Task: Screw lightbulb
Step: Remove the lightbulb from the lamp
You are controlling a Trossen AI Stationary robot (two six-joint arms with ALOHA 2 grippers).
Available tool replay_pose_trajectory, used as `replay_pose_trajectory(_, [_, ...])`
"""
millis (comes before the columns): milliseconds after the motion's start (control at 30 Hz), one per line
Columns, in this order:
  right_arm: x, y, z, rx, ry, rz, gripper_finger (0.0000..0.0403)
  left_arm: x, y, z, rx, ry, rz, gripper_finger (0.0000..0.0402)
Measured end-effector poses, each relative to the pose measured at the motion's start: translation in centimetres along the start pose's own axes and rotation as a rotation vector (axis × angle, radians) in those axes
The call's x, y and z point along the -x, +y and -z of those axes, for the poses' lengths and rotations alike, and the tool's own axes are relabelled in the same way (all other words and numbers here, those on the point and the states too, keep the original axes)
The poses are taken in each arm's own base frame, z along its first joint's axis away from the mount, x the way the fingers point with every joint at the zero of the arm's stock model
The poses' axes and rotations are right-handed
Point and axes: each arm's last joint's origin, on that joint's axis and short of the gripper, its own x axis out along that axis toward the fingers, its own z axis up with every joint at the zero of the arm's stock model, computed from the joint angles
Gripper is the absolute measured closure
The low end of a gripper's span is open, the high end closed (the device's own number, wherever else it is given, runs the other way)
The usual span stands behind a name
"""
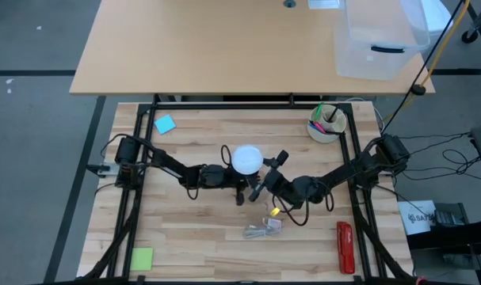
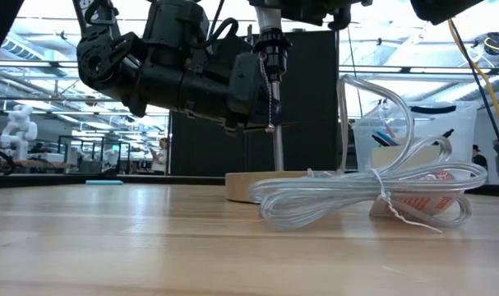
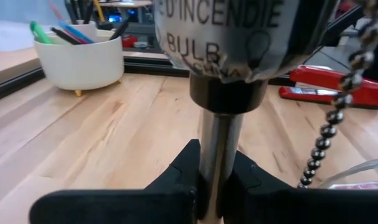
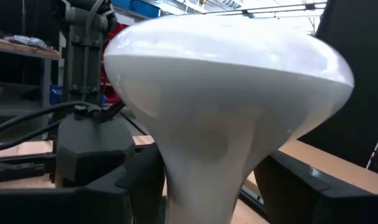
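The white lightbulb (image 1: 246, 159) stands globe up on a lamp holder at mid-table. It fills the right wrist view (image 4: 226, 81). The holder has a round wooden disc (image 2: 245, 187), a thin metal stem (image 2: 278, 148), a labelled socket (image 3: 226, 37) and a bead pull chain (image 3: 335, 124). My left gripper (image 1: 228, 176) reaches in from the left and is shut on the stem. My right gripper (image 1: 262, 180) reaches in from the right and is shut around the bulb's neck. The bulb's screw base is hidden. My left gripper pinches the metal stem (image 3: 218, 143) between its two fingers, just below the socket. The fingers come level from the table's left and lie across the upright stem. The holder stands on its wooden disc on the table. My right gripper has one finger (image 4: 142, 180) on each side of the bulb's tapering neck (image 4: 207, 155), below the globe. It comes from the table's right, about level. The bulb stands upright, globe up, above the socket.
A white cup of pens (image 1: 327, 124) stands at the far right. A red stapler (image 1: 345, 245) lies at the near right. A coil of clear cable (image 1: 262, 229) lies near the disc. A blue note (image 1: 165, 124) and a green note (image 1: 142, 258) lie on the left.
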Motion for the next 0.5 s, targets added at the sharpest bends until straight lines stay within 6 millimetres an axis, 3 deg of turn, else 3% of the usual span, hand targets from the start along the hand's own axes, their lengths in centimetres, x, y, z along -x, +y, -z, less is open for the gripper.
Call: replay_pose_trajectory(500, [0.50, -0.41, -0.66, 0.118, 0.070, -0.157, 0.0186, -0.02, -0.32, -0.03, -0.027, 0.004, 0.104, 0.0372])
